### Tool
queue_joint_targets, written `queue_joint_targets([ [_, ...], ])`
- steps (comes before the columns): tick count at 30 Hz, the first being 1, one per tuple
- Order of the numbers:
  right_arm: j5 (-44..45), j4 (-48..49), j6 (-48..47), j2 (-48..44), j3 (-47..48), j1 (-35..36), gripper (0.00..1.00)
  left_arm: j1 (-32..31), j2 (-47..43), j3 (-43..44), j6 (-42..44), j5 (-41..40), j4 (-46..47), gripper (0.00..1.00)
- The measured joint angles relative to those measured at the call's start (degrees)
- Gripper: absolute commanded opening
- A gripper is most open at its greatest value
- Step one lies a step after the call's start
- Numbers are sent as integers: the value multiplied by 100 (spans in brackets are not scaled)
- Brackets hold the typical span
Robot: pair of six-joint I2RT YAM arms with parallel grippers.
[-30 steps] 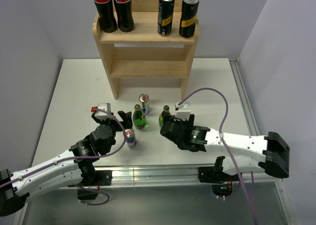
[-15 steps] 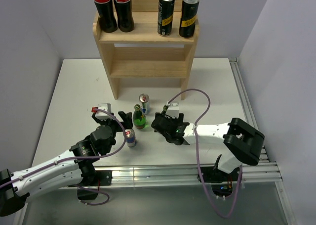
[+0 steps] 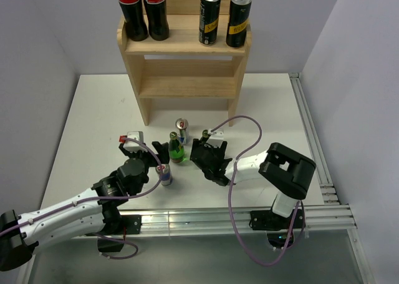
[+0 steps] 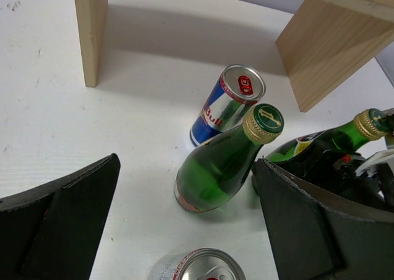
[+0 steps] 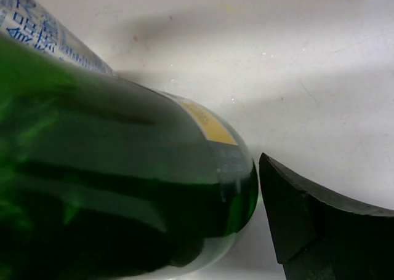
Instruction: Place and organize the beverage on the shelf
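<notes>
The small light wooden three-tier shelf [image 3: 187,78] is standing at the far side of the white table [image 3: 93,122]. On its top tier two dark cola bottles with red labels [image 3: 143,9] are standing at the left and two tall black cans [image 3: 224,19] at the right. The two lower tiers are carrying nothing.

The left gripper [image 3: 142,151] is hovering well above the table with its fingers spread wide. Ahead of them a green glass bottle with a gold cap [image 4: 215,169] is standing upright, a blue and silver energy-drink can [image 4: 225,104] just behind it, and a second silver can [image 3: 164,173] closer to the arm.

The right gripper [image 3: 209,149] is reaching around another green glass bottle with a yellow label [image 5: 123,188]. Its fingers are lying along the bottle's sides. I cannot tell whether they are pressing on the glass.
</notes>
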Motion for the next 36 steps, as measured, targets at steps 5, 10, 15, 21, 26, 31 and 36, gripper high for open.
queue_joint_targets([
  [5, 184, 721, -103, 101, -262, 0, 88, 2, 197, 0, 9, 37, 33, 99],
  [10, 479, 1392, -243, 284, -442, 4, 77, 2, 293, 0, 11, 44, 116, 99],
  [15, 739, 1969, -444, 498, -516, 11, 25, 0, 319, 0, 11, 48, 170, 99],
  [21, 809, 1738, -503, 505, -407, 33, 0, 2, 319, 0, 11, 59, 168, 99],
  [26, 922, 616, -341, 188, -232, 264, 0, 2, 310, 0, 11, 59, 166, 99],
  [31, 935, -876, -267, -592, -131, 573, 0, 0, 210, 0, 9, 59, 160, 99],
  [36, 1161, -1746, -564, -1366, 498, 590, 0, 2, 63, 0, 7, 55, 146, 99],
])
